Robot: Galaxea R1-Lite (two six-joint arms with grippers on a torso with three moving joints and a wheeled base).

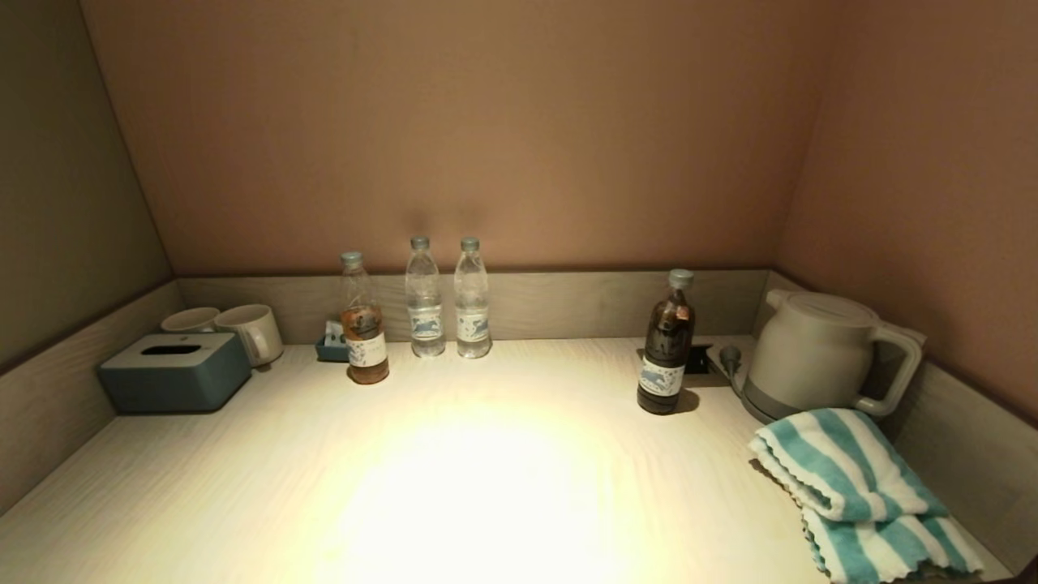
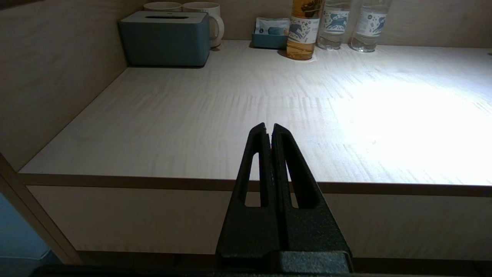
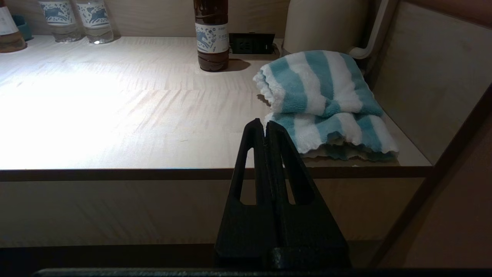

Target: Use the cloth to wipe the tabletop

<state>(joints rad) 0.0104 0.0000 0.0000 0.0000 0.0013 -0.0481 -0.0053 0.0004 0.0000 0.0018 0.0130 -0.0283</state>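
The cloth lies folded in a loose bundle at the 4 o'clock corner of the tabletop, just in front of the kettle and close against the right-hand rim. It is untouched; wiping has not begun.

The right gripper hangs in front of and above the table's front edge, fingers pressed together, empty, aimed toward the cloth's near fold. The left gripper sits likewise off the front edge at the 7 o'clock side, fingers together, empty.

Hazards from this state:
- The right fingers must spread before the approach; otherwise they would likely push the cloth against the rim instead of gripping it.
- The bundle is layered. A shallow pinch may lift only the top fold and drag the rest toward the edge.
- The dark bottle stands at 1 o'clock, near the cloth and kettle. A wide sweep could topple it.
- The amber bottle and two clear bottles at 12 o'clock, and the tissue box with the mugs at 10 o'clock, bound the wiping area.
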